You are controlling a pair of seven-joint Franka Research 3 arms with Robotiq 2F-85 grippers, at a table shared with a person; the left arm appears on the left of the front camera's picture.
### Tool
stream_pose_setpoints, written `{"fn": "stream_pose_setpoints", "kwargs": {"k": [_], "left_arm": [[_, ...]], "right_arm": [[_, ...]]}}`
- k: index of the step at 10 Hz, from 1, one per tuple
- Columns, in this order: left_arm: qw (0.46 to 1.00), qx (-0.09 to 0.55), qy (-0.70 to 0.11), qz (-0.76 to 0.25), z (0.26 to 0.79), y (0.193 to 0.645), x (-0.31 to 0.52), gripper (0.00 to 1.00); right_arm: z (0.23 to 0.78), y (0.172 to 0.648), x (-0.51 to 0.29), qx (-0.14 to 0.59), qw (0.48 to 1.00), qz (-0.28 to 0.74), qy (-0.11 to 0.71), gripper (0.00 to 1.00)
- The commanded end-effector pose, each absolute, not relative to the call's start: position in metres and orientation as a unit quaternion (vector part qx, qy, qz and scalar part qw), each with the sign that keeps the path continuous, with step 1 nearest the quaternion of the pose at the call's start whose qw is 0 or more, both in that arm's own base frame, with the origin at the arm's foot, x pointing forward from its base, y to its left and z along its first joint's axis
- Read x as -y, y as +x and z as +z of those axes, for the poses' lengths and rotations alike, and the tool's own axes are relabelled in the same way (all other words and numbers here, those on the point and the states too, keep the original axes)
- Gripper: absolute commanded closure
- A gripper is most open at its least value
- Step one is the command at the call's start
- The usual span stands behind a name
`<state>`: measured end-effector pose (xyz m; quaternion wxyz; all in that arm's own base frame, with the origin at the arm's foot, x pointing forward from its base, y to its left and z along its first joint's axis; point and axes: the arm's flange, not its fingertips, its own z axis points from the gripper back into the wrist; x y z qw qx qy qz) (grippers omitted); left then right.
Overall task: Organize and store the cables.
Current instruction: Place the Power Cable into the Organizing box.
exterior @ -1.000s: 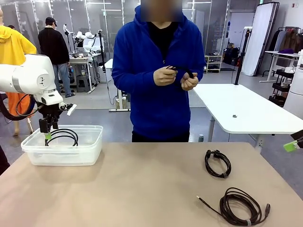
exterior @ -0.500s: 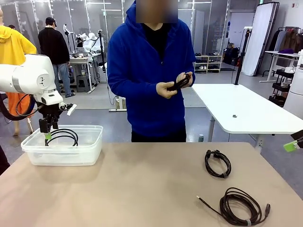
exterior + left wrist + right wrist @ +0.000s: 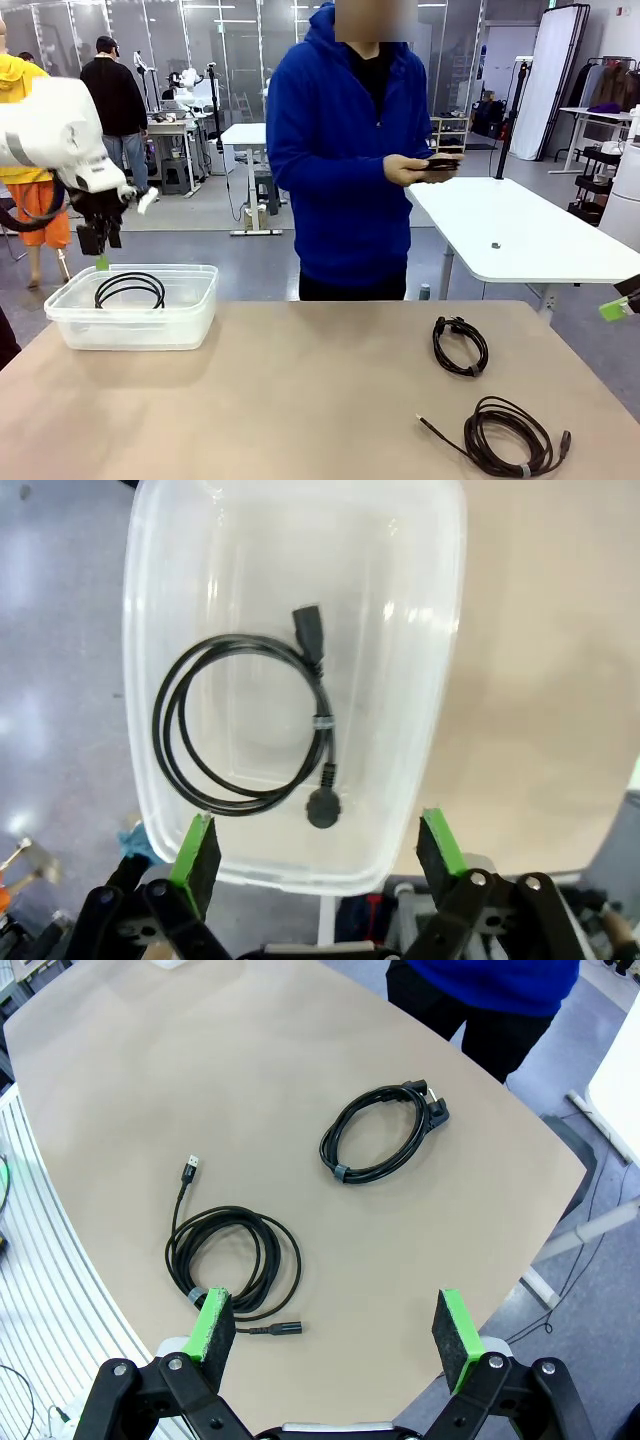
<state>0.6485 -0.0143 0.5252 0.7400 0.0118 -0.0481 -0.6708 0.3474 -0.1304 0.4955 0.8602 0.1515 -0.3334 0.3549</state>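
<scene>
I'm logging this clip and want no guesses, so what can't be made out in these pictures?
- Front view: the dark item in the person's hand is mostly covered by fingers; cable or not, unclear.
- Front view: the right edge cuts off the right gripper, bar a green tip.
- Right wrist view: a green pad covers part of the larger cable coil.

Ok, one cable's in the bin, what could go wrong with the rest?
1. The larger coil has a loose plug end trailing out; gripped by one strand, it may unwind or drag across the table.
2. The person's hand holds a wound cable; a handover could bring that hand into an arm's path.
</scene>
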Motion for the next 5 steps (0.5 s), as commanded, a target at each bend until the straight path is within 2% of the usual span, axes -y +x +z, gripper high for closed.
{"fn": "stream_pose_setpoints", "kwargs": {"k": [1,5], "left_arm": [[0.750,0.094,-0.042,-0.654,0.545,0.596,0.003,0.00],[0.745,0.145,-0.050,-0.649,0.566,0.554,0.010,0.00]], "right_arm": [[0.498,0.349,0.129,0.334,0.863,0.347,0.153,0.00],[0.498,0.349,0.129,0.334,0.863,0.347,0.153,0.00]]}}
